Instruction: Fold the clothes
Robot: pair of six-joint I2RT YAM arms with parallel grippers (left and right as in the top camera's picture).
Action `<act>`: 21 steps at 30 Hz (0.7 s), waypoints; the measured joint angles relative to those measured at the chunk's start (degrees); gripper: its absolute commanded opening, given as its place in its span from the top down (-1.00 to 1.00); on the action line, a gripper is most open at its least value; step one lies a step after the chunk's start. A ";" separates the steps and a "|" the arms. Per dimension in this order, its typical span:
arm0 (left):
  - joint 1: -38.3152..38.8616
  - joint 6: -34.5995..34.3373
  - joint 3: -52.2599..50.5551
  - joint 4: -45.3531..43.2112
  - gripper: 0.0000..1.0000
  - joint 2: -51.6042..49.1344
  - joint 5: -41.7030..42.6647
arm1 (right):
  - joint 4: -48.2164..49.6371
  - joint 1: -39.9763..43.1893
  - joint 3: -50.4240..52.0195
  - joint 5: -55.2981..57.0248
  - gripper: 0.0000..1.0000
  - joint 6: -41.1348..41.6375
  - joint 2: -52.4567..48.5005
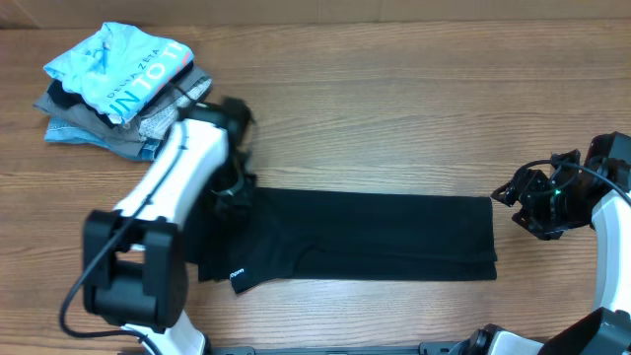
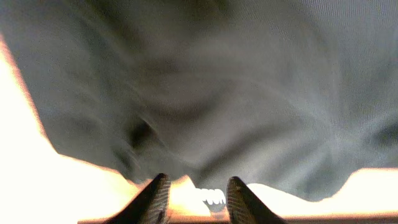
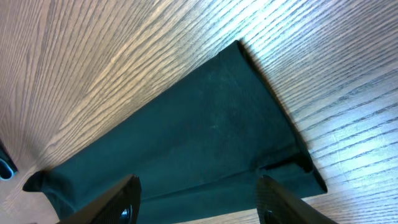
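Observation:
The black T-shirt (image 1: 375, 237) lies on the table folded into a long flat band, with a small white logo (image 1: 237, 273) at its front left corner. My left gripper (image 1: 233, 193) hangs low over the band's left end. In the left wrist view the blurred fabric (image 2: 217, 93) fills the frame and the jaws (image 2: 198, 186) are apart and empty, with the white logo (image 2: 213, 197) between them. My right gripper (image 1: 518, 202) is just off the band's right end. In the right wrist view its jaws (image 3: 199, 186) are wide open above the shirt (image 3: 186, 137).
A pile of folded garments (image 1: 118, 89), with a light-blue lettered shirt on top, sits at the back left corner, close behind the left arm. The wooden table (image 1: 414, 108) extends behind and in front of the shirt.

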State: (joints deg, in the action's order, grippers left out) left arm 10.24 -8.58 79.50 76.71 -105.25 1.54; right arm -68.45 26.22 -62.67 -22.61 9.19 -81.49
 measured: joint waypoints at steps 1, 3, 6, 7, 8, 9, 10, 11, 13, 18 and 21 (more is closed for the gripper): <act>-1.55 0.07 0.11 -1.20 0.15 0.15 0.07 | 0.07 0.00 0.00 -0.02 -0.25 -0.02 0.00; -4.83 0.39 -0.07 -3.69 0.08 0.17 0.66 | 0.02 0.00 0.00 -0.07 -0.25 0.00 0.00; -8.02 1.03 -1.22 -7.82 0.08 0.17 1.84 | 0.04 0.00 0.00 -0.11 -0.25 0.00 0.00; -8.59 1.20 -1.84 -9.11 0.09 0.20 2.36 | 0.02 0.02 0.00 -0.15 -0.25 -0.02 0.00; -8.90 1.27 -2.54 -10.45 0.09 0.20 3.02 | 0.07 0.00 0.00 -0.35 -0.25 -0.02 0.00; -9.01 1.44 -3.17 -11.37 0.09 0.17 3.61 | 0.09 0.00 0.00 -0.48 -0.25 0.00 0.00; -8.98 1.53 -3.76 -12.09 0.10 0.20 4.20 | 0.15 0.00 0.00 -0.59 -0.26 -0.02 0.00; -8.94 1.66 -4.22 -12.41 0.10 0.17 4.63 | 0.17 0.00 0.00 -0.61 -0.25 -0.02 0.00; -8.83 1.70 -4.98 -13.09 0.10 0.20 4.92 | 0.26 0.00 0.00 -0.79 -0.25 -0.02 0.02; -8.83 1.92 -8.31 -16.06 0.18 0.20 3.56 | 0.28 0.00 0.00 -0.96 -0.25 -0.02 0.00; -8.83 2.29 -10.56 -19.19 0.27 0.20 2.97 | 0.26 0.00 0.00 -0.98 -0.25 -0.02 0.02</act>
State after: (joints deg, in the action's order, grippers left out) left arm 1.41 -6.28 68.95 57.52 -105.06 4.51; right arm -68.18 26.22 -62.67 -23.59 9.17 -81.47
